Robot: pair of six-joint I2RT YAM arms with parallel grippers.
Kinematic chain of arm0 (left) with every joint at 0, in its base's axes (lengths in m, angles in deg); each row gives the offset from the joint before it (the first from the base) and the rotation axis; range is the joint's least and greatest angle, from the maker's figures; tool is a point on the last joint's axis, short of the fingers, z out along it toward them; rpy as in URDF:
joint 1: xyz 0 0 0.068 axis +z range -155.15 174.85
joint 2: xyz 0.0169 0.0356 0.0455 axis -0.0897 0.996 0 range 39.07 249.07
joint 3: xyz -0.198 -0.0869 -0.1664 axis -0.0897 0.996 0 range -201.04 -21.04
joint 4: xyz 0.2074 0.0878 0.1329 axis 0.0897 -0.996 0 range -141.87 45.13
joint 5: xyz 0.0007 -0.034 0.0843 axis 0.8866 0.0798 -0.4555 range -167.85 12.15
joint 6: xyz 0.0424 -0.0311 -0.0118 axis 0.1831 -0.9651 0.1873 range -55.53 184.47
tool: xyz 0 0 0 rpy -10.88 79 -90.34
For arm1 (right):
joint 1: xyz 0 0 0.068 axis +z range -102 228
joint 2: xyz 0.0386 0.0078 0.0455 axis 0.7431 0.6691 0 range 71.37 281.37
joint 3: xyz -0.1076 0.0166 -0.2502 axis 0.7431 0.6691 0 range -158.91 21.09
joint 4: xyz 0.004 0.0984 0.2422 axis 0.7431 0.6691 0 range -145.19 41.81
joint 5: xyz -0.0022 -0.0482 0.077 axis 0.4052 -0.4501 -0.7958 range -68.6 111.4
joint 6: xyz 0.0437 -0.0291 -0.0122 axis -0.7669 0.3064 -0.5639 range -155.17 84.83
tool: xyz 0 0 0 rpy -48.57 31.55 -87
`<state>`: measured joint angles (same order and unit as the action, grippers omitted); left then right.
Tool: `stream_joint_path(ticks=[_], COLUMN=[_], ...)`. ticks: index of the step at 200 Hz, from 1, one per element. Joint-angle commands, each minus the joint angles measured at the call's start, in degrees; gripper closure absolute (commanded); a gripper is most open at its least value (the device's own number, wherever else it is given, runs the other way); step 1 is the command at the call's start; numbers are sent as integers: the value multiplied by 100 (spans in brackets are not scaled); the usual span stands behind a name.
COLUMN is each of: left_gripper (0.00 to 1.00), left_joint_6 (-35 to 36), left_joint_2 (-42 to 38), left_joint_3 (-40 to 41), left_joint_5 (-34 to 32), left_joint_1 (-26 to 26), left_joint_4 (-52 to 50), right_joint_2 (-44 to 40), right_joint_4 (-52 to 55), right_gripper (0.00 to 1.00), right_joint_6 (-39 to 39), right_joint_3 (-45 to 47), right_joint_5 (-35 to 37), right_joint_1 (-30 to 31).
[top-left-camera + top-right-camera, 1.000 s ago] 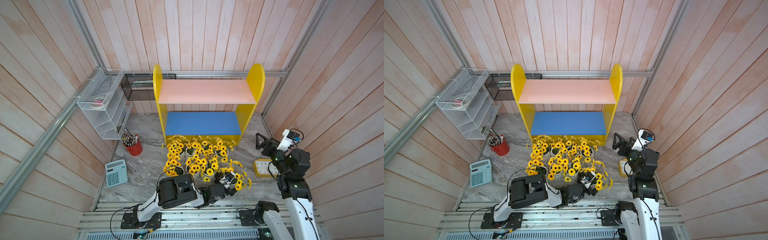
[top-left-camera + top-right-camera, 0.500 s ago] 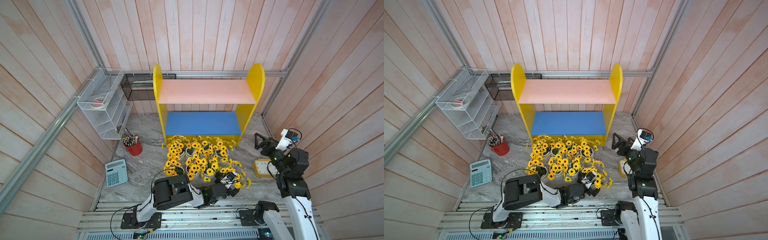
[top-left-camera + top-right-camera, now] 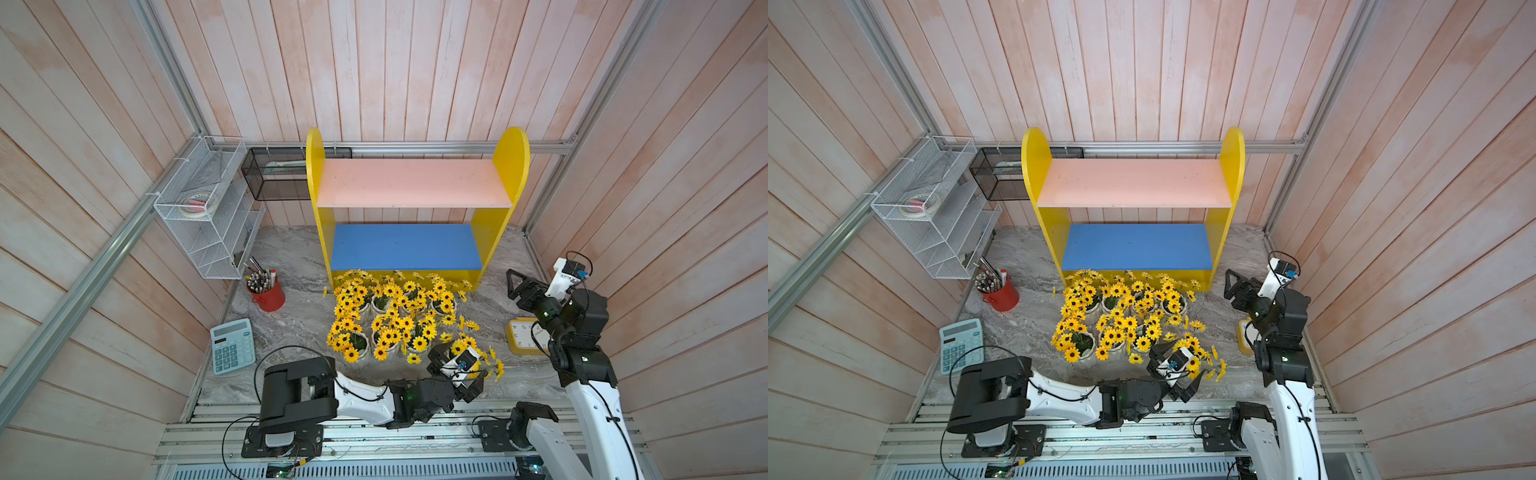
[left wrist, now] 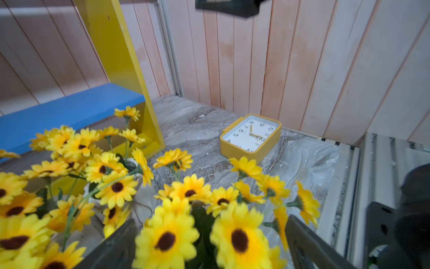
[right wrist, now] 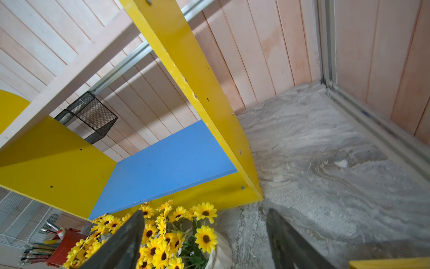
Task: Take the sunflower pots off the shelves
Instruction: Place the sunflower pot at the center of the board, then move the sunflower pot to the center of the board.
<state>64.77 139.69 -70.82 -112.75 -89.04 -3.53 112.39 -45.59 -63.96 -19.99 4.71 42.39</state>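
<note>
Shelves: the small yellow wooden shelves (image 3: 513, 158), with a pink upper board and a blue lower board, stand at 12 o'clock on the grey marbled tabletop (image 3: 299, 257). Both boards are bare in both top views.
Pots: the white ribbed sunflower pots (image 3: 390, 320) stand bunched on the tabletop just in front of the shelves. The blooms hide too much for a firm count.
Left gripper: the left gripper (image 4: 207, 227) sits low at 5 o'clock of the bunch. Its fingers (image 4: 116, 251) are spread wide either side of the outermost pot (image 3: 464, 344)'s blooms and pinch nothing that I can see.
Right gripper: the right gripper (image 5: 204, 213) is at 3 o'clock of the bunch, near the square yellow clock (image 3: 521, 336). Its fingers (image 5: 123, 242) are apart and empty.
Step in hand: judged to be the set-down of the final pot; the unloading looks complete.
Next move: the left arm should back out toward 6 o'clock, level and slow, so its fingers neither snag stems nor tip the pot.
</note>
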Motion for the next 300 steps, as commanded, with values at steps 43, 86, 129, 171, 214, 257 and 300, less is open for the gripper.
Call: stream_joint_path(ticks=[43, 86, 129, 171, 214, 257, 300], left_gripper=[0, 0, 0, 0, 0, 0, 0], left_joint_6=[230, -837, -863, -733, -724, -645, -635], left_joint_2=[-2138, -3799, -5135, -5356, -5316, -5348, -5303], left_joint_3=[-971, -1167, -202, 263, 293, 302, 333], left_joint_5=[-227, 344, 488, 601, 650, 526, 523], left_joint_1=[104, 1269, 1950, 2344, 2473, 2491, 2492], left_joint_4=[-3748, -5725, -5698, -5488, -5469, -5470, -5391], right_joint_2=[955, 712, 179, -65, 121, 431, 1074], right_joint_4=[2354, 4013, 5166, 5999, 5870, 6238, 6162], right_gripper=[50, 63, 54, 54, 57, 59, 53], right_joint_6=[278, -25, -764, -1744, -2137, -3635, -5049], right_joint_3=[-848, -1715, -2149, -2047, -1482, -1345, -860], right_joint_5=[1851, 1944, 1416, 1753, 1596, 2328, 2836], right_joint_1=[1624, 2444, 3543, 4740, 5530, 7218, 8842])
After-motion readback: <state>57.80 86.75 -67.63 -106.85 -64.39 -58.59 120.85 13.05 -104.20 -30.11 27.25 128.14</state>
